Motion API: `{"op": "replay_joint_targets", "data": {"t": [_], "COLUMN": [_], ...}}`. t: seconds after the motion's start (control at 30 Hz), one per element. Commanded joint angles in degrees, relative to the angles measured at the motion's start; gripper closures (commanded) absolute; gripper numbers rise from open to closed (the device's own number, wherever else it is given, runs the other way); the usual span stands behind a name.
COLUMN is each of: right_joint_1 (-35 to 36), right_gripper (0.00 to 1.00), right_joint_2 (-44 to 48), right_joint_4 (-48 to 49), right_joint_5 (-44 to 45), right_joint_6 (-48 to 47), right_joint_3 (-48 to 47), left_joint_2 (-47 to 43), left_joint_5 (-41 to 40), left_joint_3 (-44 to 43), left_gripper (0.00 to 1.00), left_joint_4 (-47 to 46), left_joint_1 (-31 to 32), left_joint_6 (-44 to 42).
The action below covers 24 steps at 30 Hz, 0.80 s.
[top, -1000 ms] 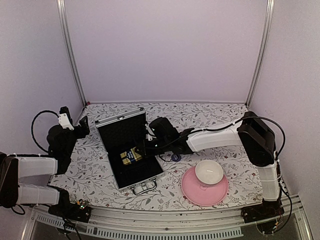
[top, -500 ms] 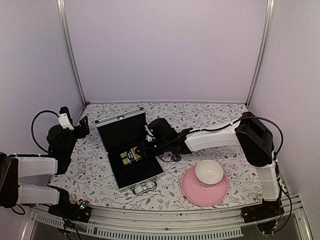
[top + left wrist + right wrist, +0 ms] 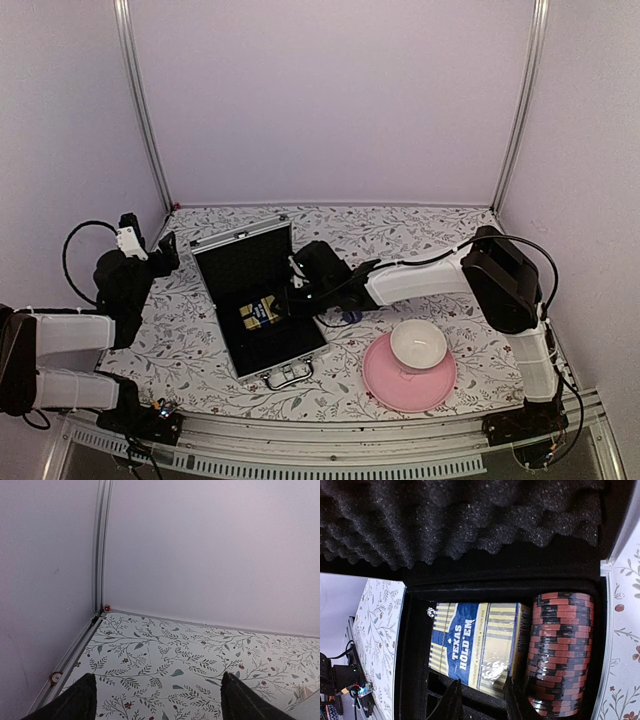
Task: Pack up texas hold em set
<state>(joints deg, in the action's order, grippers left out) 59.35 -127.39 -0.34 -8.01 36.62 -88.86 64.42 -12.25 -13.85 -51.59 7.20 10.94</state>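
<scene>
Gold-and-blue striped card box [image 3: 480, 645] lies under my right gripper [image 3: 482, 700], narrowly parted and empty, left gripper [image 3: 155, 700] wide; I fear a dragging fingertip could tilt it onto the dark red chip stack [image 3: 562, 655].

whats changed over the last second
The right gripper sank a little, still over the open case, its jaws apart and gripping nothing. The card box and chips in the case, the left gripper, the bowl and the plate stayed put.
</scene>
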Motion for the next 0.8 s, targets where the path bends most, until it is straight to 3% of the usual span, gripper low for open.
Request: {"op": "replay_joint_targets", "data": {"t": [0.0, 0.47, 0.77], "right_joint_1": [0.33, 0.33, 0.41], "right_gripper": [0.71, 0.7, 0.54], "right_joint_2": [-1.01, 0.65, 12.47], "right_joint_4": [-1.26, 1.08, 4.15], "right_joint_5": [-0.23, -1.16, -0.59], "right_joint_6": [0.28, -0.95, -3.59], "right_joint_3": [-1.58, -0.37, 9.81], "left_joint_2": [-0.09, -0.18, -0.94], "left_joint_5": [0.45, 0.47, 0.69], "left_joint_3": [-0.57, -0.57, 0.24], "left_gripper": [0.15, 0.14, 0.14], "left_joint_4": [-0.61, -0.63, -1.1], "left_joint_1": [-0.31, -0.27, -0.33], "left_joint_6": [-0.56, -0.56, -0.48]}}
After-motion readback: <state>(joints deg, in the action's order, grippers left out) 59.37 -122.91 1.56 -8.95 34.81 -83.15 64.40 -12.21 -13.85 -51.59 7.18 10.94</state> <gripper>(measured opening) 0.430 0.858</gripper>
